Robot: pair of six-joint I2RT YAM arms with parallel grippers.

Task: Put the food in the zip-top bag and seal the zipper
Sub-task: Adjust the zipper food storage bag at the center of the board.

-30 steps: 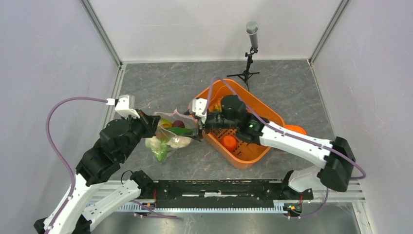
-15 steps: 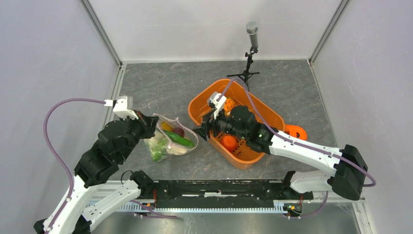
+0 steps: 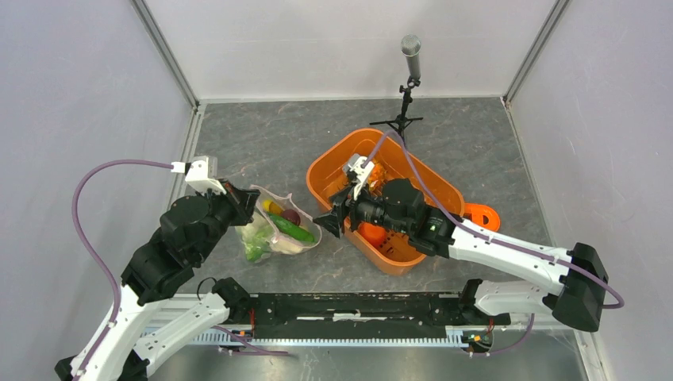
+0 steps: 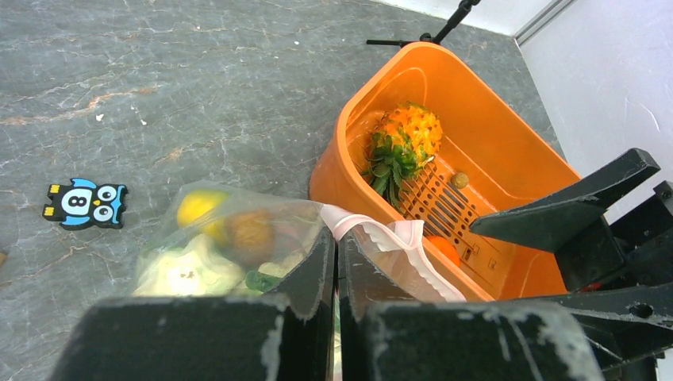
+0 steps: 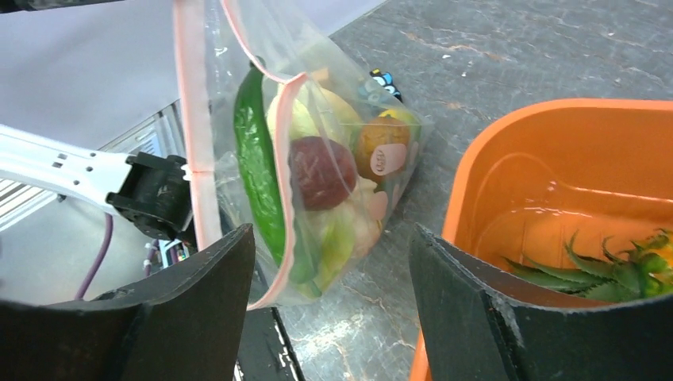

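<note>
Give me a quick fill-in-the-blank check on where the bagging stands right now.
1. The left tool is ____ on the pink zipper strip of the clear plastic zip-top bag.
2. The right tool stands ____, holding nothing.
3. The orange toy pineapple lies in the orange slotted basket, not in the ____.
Missing words: shut, open, bag.
</note>
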